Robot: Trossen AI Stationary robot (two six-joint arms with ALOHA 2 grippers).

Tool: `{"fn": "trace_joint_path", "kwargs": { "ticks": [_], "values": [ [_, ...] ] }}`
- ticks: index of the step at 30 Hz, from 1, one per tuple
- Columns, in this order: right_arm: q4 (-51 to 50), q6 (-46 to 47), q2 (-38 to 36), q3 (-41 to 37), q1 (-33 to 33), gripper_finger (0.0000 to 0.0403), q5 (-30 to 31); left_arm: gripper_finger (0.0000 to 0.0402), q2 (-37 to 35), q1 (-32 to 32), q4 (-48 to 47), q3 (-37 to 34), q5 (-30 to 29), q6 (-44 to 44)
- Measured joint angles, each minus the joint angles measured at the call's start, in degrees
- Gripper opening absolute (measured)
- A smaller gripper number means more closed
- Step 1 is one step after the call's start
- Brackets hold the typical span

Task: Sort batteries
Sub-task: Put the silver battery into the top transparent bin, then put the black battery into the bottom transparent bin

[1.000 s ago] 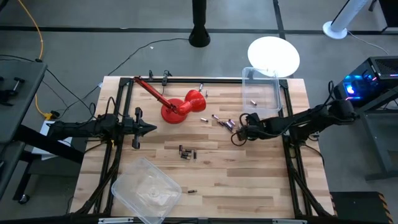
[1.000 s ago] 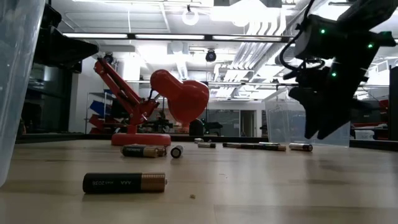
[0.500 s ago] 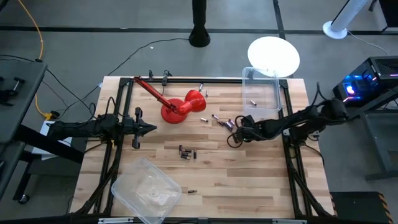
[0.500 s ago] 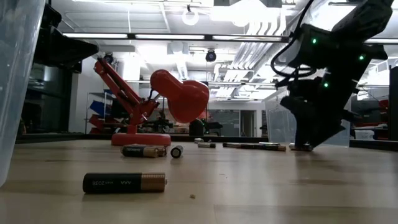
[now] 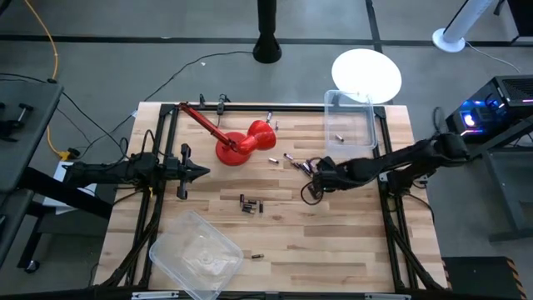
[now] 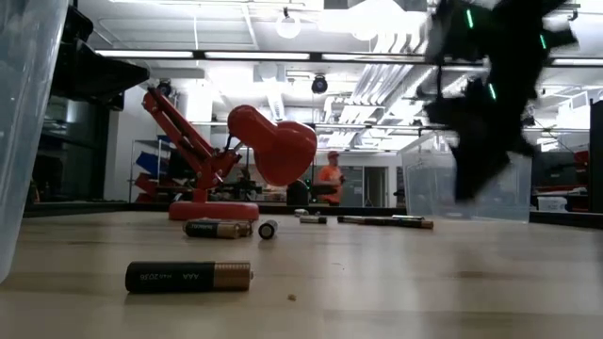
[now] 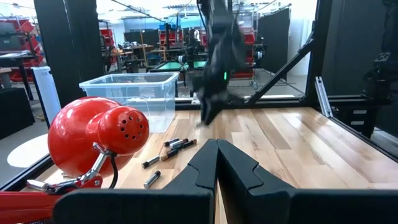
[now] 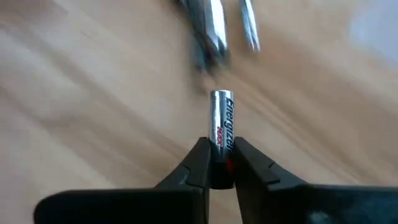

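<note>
Low view, near to far: one dark AAA battery [image 6: 188, 276] lies lower left on the wooden table [image 6: 377, 282]. Behind it, more batteries [image 6: 219, 229] in front of the red lamp [image 6: 273, 146].

Right gripper [image 8: 217, 163]: fingers nearly closed, clamping a silver Energizer battery [image 8: 221, 121] by its lower end, off the wood.

High view: right gripper [image 5: 317, 177] right of centre, beside the scattered batteries [image 5: 298, 163]. Clear bin [image 5: 351, 117] upper right, another clear bin [image 5: 197, 254] lower left.

Left gripper [image 7: 217, 163]: closed, empty, mid-left.

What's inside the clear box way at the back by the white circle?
The clear bin holds one small battery on its floor. The bin's far end is washed out by glare from the white disc, so anything there cannot be seen.
</note>
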Motion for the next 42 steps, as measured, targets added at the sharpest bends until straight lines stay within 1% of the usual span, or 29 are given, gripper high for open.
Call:
{"fn": "trace_joint_path", "kwargs": {
  "ticks": [3,5,8,10,13,17,21,26,28,30,31,37,38,42],
  "values": [
    [-8.6,-3.7,-2.5,8.0,1.4,0.0022,5.6,0.0000,0.0,0.0,0.0,0.0,0.0,0.0],
    [-13.5,-5.6,-3.8,13.8,1.6,0.0022,11.0,0.0000,0.0,0.0,0.0,0.0,0.0,0.0],
    [-23.5,-6.6,-4.0,20.5,-0.6,0.0022,20.4,0.0000,0.0,0.0,0.0,0.0,0.0,0.0],
    [-28.3,-6.6,-3.9,22.4,-3.8,0.0023,22.8,0.0000,0.0,0.0,0.0,0.0,0.0,0.0],
    [-31.6,-6.5,-3.9,22.3,-9.6,0.0035,22.2,0.0000,0.0,0.0,0.0,0.0,0.0,0.0],
    [-30.8,-8.1,-3.9,20.7,-15.6,0.0070,20.4,0.0000,0.0,0.0,0.0,0.0,0.0,0.0],
    [-29.1,-14.1,-3.9,20.7,-18.7,0.0108,19.0,0.0000,0.0,0.0,0.0,0.0,0.0,0.0],
    [-28.7,-17.0,-4.0,21.5,-20.7,0.0158,13.5,0.0000,0.0,0.0,0.0,0.0,0.0,0.0],
    [-28.5,-19.7,-4.6,22.2,-20.0,0.0174,9.6,0.0000,0.0,0.0,0.0,0.0,0.0,0.0],
    [-26.5,-21.5,-5.8,23.0,-18.2,0.0183,5.4,0.0000,0.0,0.0,0.0,0.0,0.0,0.0],
    [-25.7,-21.8,-6.5,23.3,-16.9,0.0185,4.3,0.0000,0.0,0.0,0.0,0.0,0.0,0.0],
    [-18.8,-20.4,-11.4,26.0,-7.6,0.0188,4.3,0.0000,0.0,0.0,0.0,0.0,0.0,0.0],
    [-16.4,-20.4,-12.1,26.4,-6.1,0.0188,4.2,0.0000,0.0,0.0,0.0,0.0,-0.1,0.9],
    [-4.3,-22.5,-14.1,27.8,-1.8,0.0188,0.6,0.0000,0.0,0.0,0.2,0.0,-2.5,9.5]
  ]
}}
